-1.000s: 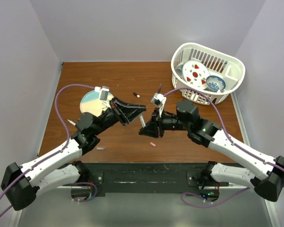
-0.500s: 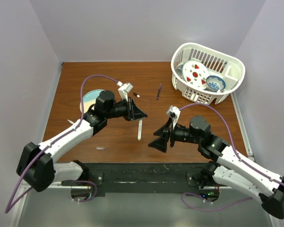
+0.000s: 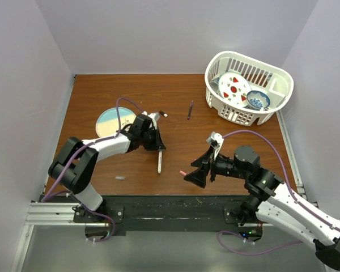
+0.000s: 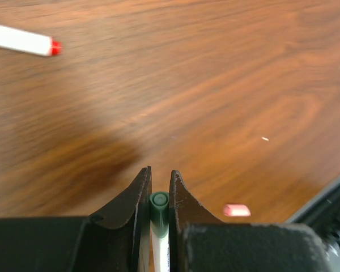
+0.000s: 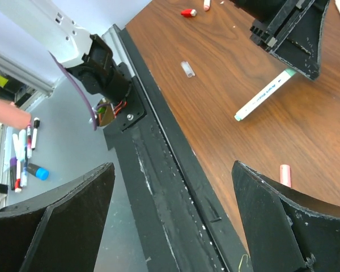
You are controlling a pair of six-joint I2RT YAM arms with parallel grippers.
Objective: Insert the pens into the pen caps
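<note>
My left gripper (image 3: 157, 144) is shut on a white pen (image 3: 160, 160) with green ends, held low over the middle of the table. In the left wrist view the pen's green end (image 4: 159, 203) sits between the fingertips. My right gripper (image 3: 194, 171) stands wide open and holds nothing, at the near edge to the right of the pen. A pink cap (image 3: 182, 172) lies just beside it, also seen as the pink cap (image 5: 285, 174) by the right finger. The held pen (image 5: 264, 95) shows beyond. A dark purple pen (image 3: 190, 109) and a black cap (image 3: 164, 114) lie farther back.
A round plate (image 3: 106, 120) lies at the left, partly under the left arm. A white basket (image 3: 273, 105) with dishes stands at the back right. A clear cap (image 3: 120, 178) lies near the front left. A white pen with a red tip (image 4: 22, 39) lies on the wood.
The right gripper has opened wide, let go of the pen and drawn back toward the near edge. The left gripper has kept the pen and lowered it toward the table's middle.
</note>
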